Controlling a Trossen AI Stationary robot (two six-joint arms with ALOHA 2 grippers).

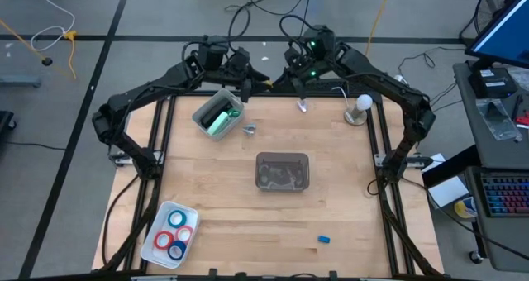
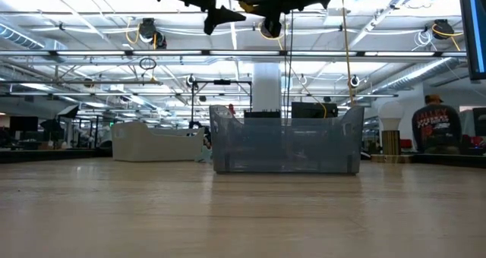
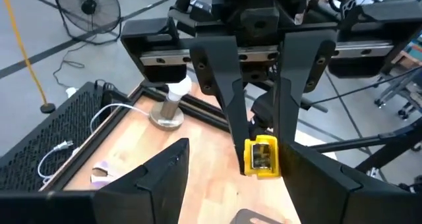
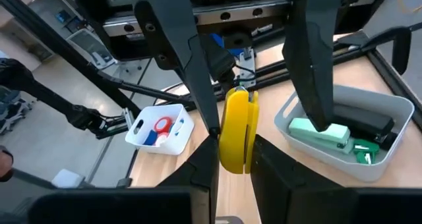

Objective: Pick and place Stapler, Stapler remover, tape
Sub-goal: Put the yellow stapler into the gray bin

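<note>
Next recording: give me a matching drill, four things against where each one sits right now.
1 stapler
2 tape rings
3 yellow object
4 small blue piece

A loose on the tabletop, near right
B between the right gripper fingers
C white bin, far left
D white tray, near-left corner

Pairs: 1-C, 2-D, 3-B, 4-A

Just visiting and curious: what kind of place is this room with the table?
Probably a large workshop or lab hall. Exposed pipes and strip lights run overhead, cables trail across the bare floor, and a keyboard sits on a bench beside the wooden table.
</note>
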